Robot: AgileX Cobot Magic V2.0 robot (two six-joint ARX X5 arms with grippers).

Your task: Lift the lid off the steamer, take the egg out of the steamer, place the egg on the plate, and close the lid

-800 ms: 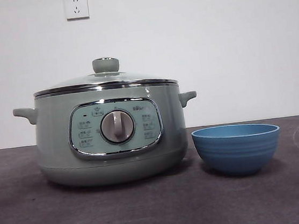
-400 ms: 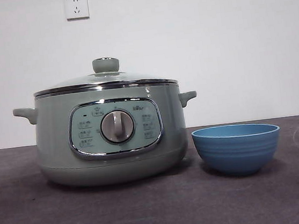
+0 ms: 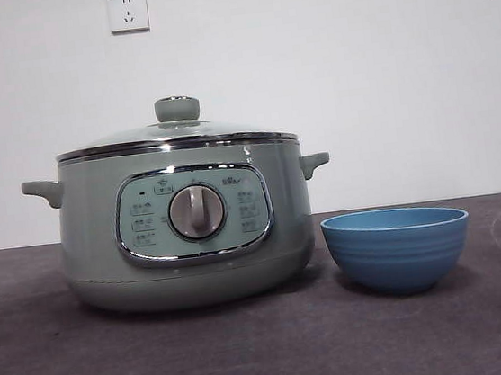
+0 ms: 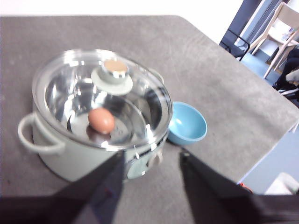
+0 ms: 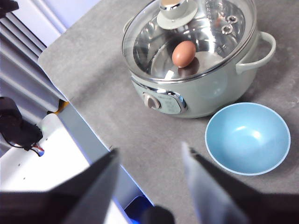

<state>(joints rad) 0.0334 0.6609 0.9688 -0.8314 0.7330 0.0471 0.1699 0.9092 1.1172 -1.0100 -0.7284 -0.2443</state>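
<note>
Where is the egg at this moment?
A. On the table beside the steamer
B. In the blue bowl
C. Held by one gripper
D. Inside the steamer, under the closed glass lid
D. Both wrist views show the egg lying inside the steamer beneath the lid, which sits on the rim; the plate is empty, and both grippers hang open, away from the pot.
</note>
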